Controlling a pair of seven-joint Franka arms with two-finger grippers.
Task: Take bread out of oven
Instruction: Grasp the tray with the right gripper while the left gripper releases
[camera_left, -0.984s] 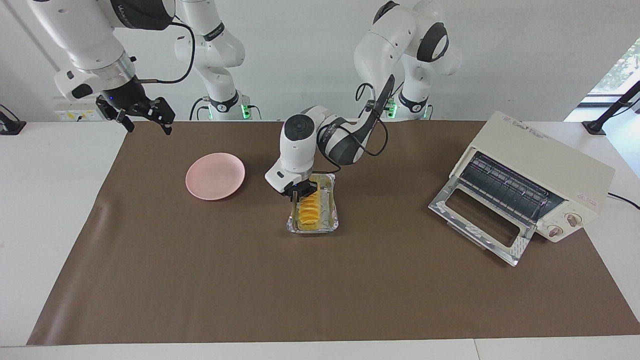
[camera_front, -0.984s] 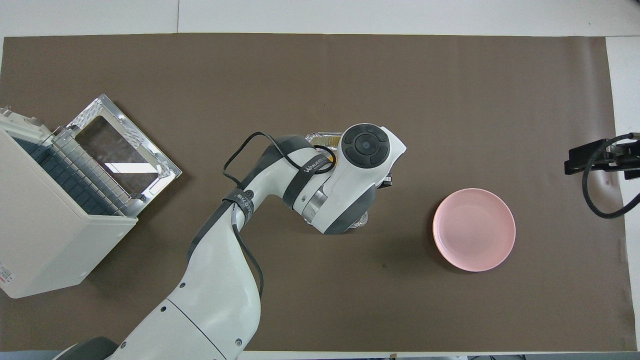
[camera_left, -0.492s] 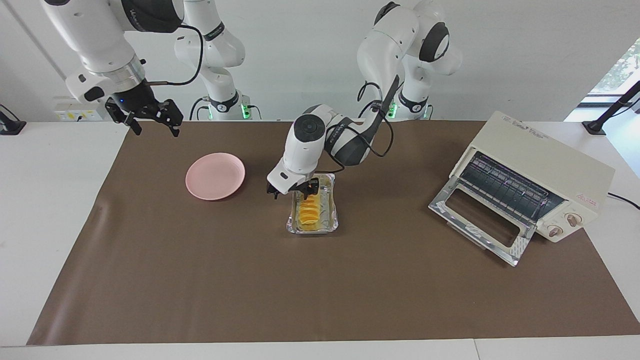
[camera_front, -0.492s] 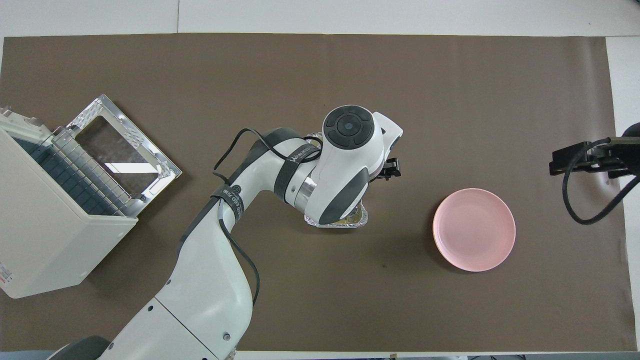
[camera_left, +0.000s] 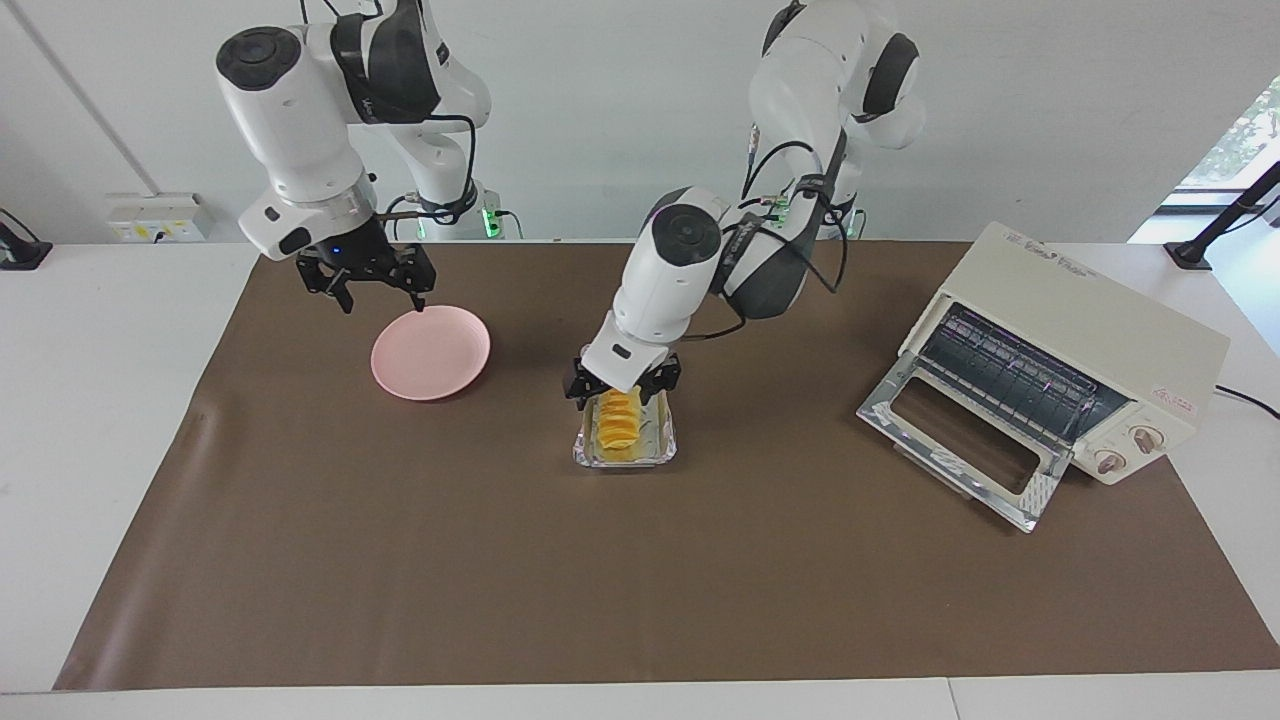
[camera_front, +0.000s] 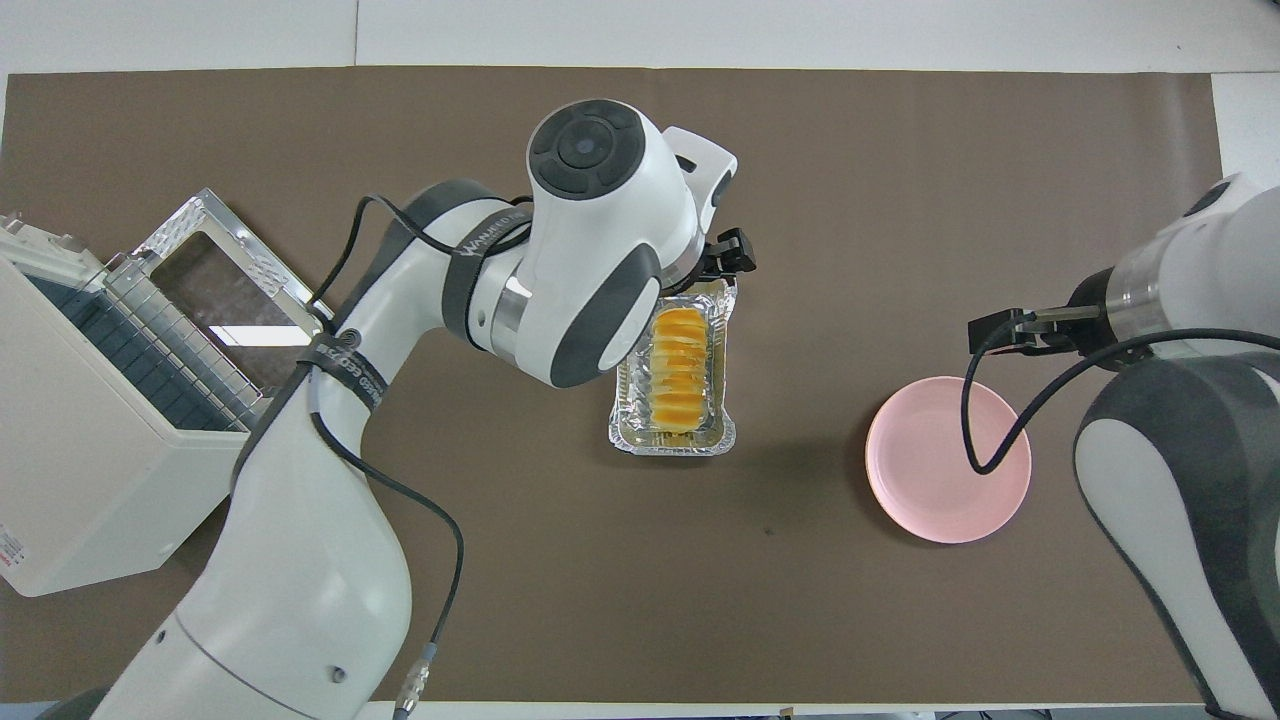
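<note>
— Foil, crinkled and silver: why is the bread (camera_left: 620, 419) lying in that foil tray (camera_left: 658, 446) mid-worktop and not in the oven (camera_left: 1070, 340)?

— By the look of it the loaf has already come out. The oven sits at the left arm's end of the worktop (camera_left: 620, 600) with its glass door dropped flat and only the bare wire rack showing inside. The tray stands well apart from it, between the oven and the pink plate (camera_left: 431, 352).

— And the left tool (camera_left: 622, 385)?

— It hangs just over the end of the tray farther from the robots, fingers spread and pinching nothing. The bread rests in the tray on its own, so I'd judge this a release: the wide stance lets the tool lift away without dragging the loaf.

— Why is the right tool (camera_left: 366, 280) over by the plate?

— It hovers above the plate's rim on the side away from the robots, also spread and empty. My guess is that it is lining up for something at the plate, perhaps as the loaf's next stop, though nothing here settles that.

— Any risk?

— The foil is light; a finger catching its rim could tip it.
</note>
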